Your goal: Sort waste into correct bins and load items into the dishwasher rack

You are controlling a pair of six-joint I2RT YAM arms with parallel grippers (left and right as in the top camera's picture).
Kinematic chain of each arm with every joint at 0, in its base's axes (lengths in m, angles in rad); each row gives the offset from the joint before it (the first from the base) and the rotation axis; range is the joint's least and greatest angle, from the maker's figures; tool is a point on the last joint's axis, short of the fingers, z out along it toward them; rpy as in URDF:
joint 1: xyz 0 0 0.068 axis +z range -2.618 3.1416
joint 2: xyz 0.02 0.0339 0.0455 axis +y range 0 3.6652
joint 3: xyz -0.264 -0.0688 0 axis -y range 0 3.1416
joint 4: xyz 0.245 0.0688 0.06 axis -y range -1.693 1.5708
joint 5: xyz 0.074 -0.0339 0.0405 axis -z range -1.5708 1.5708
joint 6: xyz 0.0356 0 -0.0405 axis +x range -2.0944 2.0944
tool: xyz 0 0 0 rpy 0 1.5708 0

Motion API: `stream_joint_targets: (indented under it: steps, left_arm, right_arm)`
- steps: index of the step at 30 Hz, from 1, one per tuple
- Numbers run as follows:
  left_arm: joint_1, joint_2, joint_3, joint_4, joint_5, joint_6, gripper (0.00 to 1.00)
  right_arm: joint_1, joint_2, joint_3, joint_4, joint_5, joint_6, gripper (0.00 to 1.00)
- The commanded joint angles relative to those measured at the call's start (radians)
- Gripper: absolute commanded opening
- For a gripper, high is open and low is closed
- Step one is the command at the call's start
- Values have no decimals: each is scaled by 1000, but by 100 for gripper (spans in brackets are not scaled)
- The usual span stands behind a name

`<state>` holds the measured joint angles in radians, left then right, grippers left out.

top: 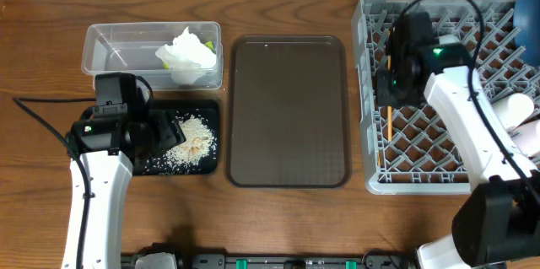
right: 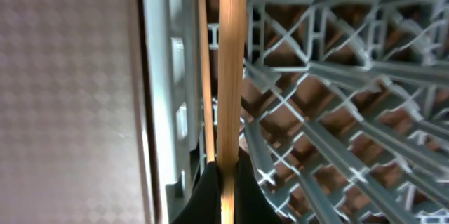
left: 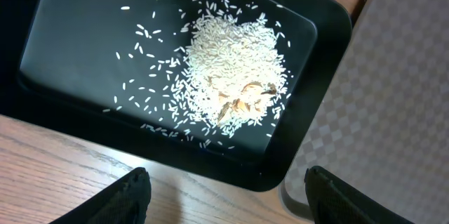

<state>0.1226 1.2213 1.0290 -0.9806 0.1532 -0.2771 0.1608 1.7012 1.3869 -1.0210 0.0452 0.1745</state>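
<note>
Over rack (top: 407, 153), chopstick (right: 231, 55) within right pincer (right: 228, 175).

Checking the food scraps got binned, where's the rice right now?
Overhead view, left side: the rice is piled in the black tray, next to the clear tub.

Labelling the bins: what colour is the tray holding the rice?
Glossy black; the tray shows best in the left wrist view.

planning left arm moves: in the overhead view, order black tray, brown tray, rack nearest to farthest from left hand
1. black tray, directly under the left hand
2. brown tray, table centre
3. rack, far right
</note>
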Motion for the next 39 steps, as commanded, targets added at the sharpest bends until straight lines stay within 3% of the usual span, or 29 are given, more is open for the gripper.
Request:
stream_joint_targets:
  steps: [1,7,13,20,26,32,39]
  left_arm:
    - [4,0,16,-3,-8,2,73]
    - [4,0,16,-3,-8,2,73]
    - [4,0,16,-3,-8,2,73]
    - [4,0,16,-3,-7,2,73]
    - [-32,0,17,34,46,25,83]
    - [-194,6,17,160,48,107,87]
    - [-355,83,17,124,48,179,92]
  right_arm:
    - [0,14,-58,43,-13,-11,2]
    - [6,14,-64,93,-24,-16,4]
    - [6,6,-64,96,-58,-35,21]
    - [3,-33,-60,95,-57,-56,22]
    - [-11,-119,-60,149,-58,-12,24]
    - [-59,-156,-60,249,-142,-13,53]
    - [-72,-155,-60,214,-231,-52,60]
